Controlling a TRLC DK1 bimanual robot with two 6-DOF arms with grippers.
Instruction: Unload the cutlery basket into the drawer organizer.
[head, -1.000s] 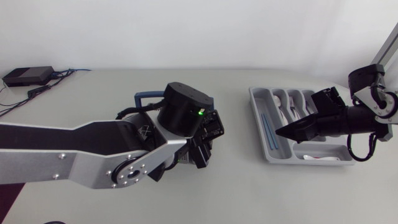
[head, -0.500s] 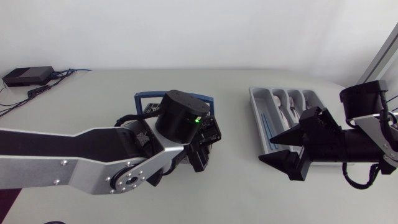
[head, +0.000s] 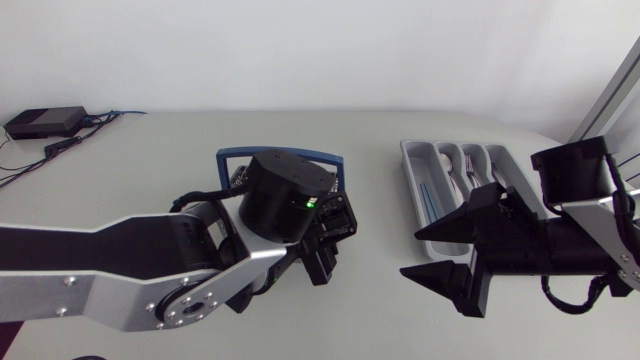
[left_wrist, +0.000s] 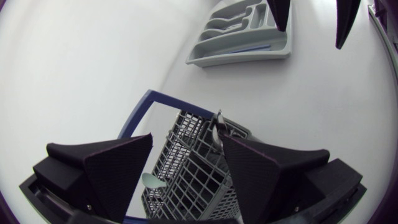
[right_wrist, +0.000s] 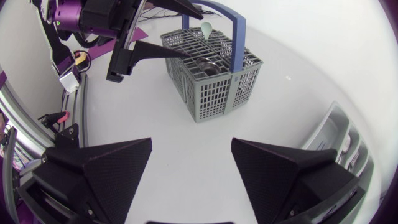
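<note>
Left fingers (left_wrist: 186, 138): spread wide, nothing pinched, hanging right over the cutlery basket (right_wrist: 214, 84). You can see its mesh between them.
Right fingers (right_wrist: 191, 143): also spread apart and holding zilch. They're over a bare patch of desk (head: 150, 160) between the basket and the drawer organizer (head: 410, 172), close by the organizer's near corner.
Basket: grey mesh with a blue handle, upright on the desk. From the head view it's mostly tucked under my left arm.
In the basket: a pale spoon (right_wrist: 205, 28) and some metal pieces (left_wrist: 217, 127), standing up.
Organizer: grey tray over on my right side, apart from the basket.
In the organizer: white cutlery (head: 455, 170) in a few compartments, and a thin blue piece (head: 428, 200) in the long slot nearest the basket.
</note>
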